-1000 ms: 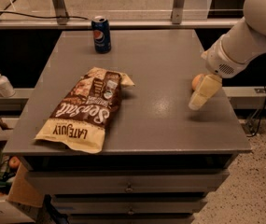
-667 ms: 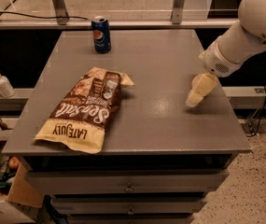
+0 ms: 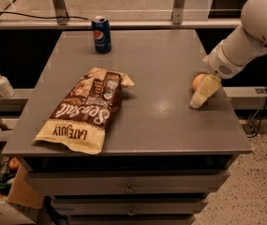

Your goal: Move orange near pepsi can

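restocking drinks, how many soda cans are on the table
1: the pepsi can stands at the table's far edge, left of centre. Nothing else there looks like a can. The gripper is near the right edge, beside the orange.

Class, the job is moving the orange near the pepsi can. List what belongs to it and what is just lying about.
Belongs:
orange, right side of the table
pepsi can, far edge
end effector, beside the orange

Lying about:
chip bag
pump bottle, off the table's left
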Tool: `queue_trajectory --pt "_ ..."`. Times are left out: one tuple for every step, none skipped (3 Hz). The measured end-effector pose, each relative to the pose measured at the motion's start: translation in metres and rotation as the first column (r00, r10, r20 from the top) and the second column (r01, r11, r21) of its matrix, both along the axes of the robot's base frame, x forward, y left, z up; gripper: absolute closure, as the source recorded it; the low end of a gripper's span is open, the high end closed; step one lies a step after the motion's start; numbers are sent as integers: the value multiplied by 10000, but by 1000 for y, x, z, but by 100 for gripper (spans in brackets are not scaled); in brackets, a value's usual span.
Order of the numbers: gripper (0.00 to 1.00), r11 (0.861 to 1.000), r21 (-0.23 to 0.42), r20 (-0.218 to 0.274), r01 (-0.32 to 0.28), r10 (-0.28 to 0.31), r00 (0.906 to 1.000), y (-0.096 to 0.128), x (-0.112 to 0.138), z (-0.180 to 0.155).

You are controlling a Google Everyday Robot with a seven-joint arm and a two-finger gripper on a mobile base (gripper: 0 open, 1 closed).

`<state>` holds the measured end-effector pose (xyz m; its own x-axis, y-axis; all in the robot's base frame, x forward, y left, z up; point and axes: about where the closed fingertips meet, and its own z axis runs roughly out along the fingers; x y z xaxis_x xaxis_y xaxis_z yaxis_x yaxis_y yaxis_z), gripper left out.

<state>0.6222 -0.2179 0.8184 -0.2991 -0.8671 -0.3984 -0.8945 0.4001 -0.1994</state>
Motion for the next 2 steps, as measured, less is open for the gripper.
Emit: queue_trajectory --pt "17 10000 26 -69 93 -93 9999 -8 1 -1" --pt "38 9998 140 -51 104 -103 9999 -10 3 3"
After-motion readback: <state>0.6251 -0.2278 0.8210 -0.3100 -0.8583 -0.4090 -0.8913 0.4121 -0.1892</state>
